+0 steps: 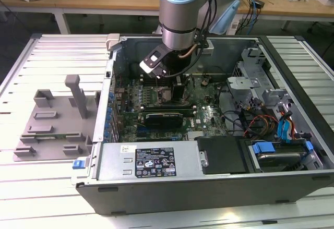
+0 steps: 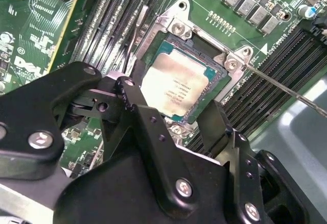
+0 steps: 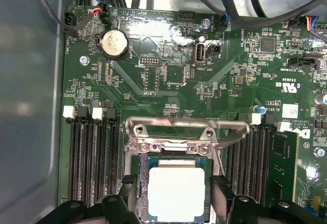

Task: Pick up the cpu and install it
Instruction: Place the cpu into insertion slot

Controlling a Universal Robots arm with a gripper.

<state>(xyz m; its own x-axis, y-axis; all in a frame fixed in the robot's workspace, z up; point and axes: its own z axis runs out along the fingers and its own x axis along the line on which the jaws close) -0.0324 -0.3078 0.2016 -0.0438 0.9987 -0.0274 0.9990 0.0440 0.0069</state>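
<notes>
The cpu [image 3: 176,193], a flat square chip with a silvery-grey top, lies flat inside the metal socket frame [image 3: 173,132] on the green motherboard [image 3: 168,76]. In the second wrist view the cpu [image 2: 176,86] sits level in the socket, with the retention lever [image 2: 286,89] swung out to one side. My gripper [image 3: 176,201] is low over the socket, with one black finger [image 3: 127,196] on each side of the chip and a small gap to its edges. The gripper [image 2: 171,106] is open. In the exterior view the gripper [image 1: 175,85] reaches down into the open computer case.
Memory slots [image 3: 92,163] flank the socket on both sides. A coin battery [image 3: 113,44] and black cables [image 3: 240,4] lie further along the board. The case wall [image 1: 156,161], drive cage [image 1: 255,72] and wiring [image 1: 261,122] surround the arm. A grey fixture block [image 1: 49,124] stands outside the case at the exterior view's left.
</notes>
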